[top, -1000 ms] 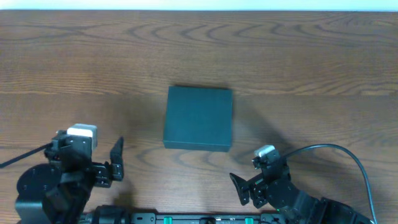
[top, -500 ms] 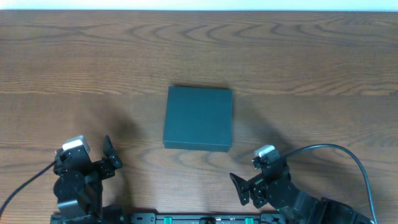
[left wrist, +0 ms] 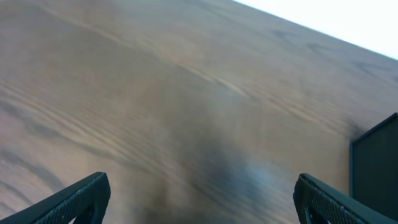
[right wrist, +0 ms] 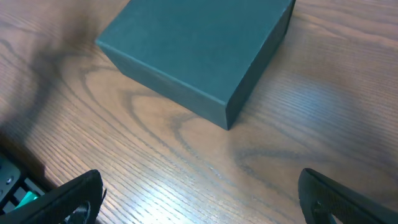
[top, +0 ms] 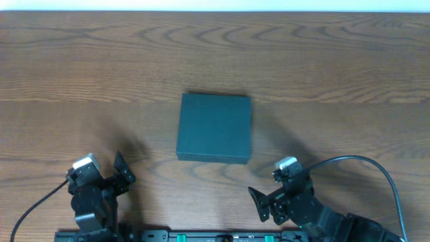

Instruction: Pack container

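Observation:
The dark green container [top: 214, 128] lies closed and flat in the middle of the wooden table. It fills the top of the right wrist view [right wrist: 199, 53], and its edge shows at the right of the left wrist view [left wrist: 376, 165]. My left gripper [top: 121, 176] is open and empty at the front left, apart from the container; its fingertips frame bare, blurred wood [left wrist: 199, 202]. My right gripper [top: 263, 202] is open and empty at the front right, just short of the container's near edge, with bare wood between its fingers [right wrist: 202, 199].
The wooden table [top: 215, 54] stretches around the container on all sides. A black cable [top: 376, 165] loops from the right arm at the front right. A black rail with green parts [top: 201, 235] runs along the front edge.
My left arm has pulled back toward the front edge and turned. Its gripper now sits lower at the front left. The right arm and the container have not moved.

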`<state>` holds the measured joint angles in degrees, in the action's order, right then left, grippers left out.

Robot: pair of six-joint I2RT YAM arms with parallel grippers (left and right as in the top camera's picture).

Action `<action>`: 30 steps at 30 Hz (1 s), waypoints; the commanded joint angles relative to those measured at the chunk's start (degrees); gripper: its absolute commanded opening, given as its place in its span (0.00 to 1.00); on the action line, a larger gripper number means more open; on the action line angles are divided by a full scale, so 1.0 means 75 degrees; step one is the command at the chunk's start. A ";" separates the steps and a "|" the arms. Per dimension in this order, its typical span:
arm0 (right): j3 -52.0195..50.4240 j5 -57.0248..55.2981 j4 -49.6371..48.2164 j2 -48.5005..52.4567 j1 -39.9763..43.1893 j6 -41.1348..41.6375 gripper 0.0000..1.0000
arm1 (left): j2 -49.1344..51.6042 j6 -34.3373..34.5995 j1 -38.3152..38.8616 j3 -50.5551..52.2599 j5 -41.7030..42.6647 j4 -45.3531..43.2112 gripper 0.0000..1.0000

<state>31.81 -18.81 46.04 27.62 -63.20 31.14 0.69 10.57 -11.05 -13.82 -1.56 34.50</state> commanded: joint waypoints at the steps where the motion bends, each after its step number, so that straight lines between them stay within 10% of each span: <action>1: 0.0102 -0.0029 0.0012 -0.0032 0.0052 -0.0076 0.99 | -0.0064 0.0233 -0.0023 0.0245 -0.0064 -0.0041 0.95; 30: 0.0102 -0.0029 0.0012 -0.0032 0.0052 -0.0076 0.99 | -0.0061 0.0137 -0.0023 0.0673 -0.0047 -0.0006 0.95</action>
<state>31.81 -18.81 46.04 27.62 -63.20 31.14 0.62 11.99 -11.05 -9.26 -1.52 34.44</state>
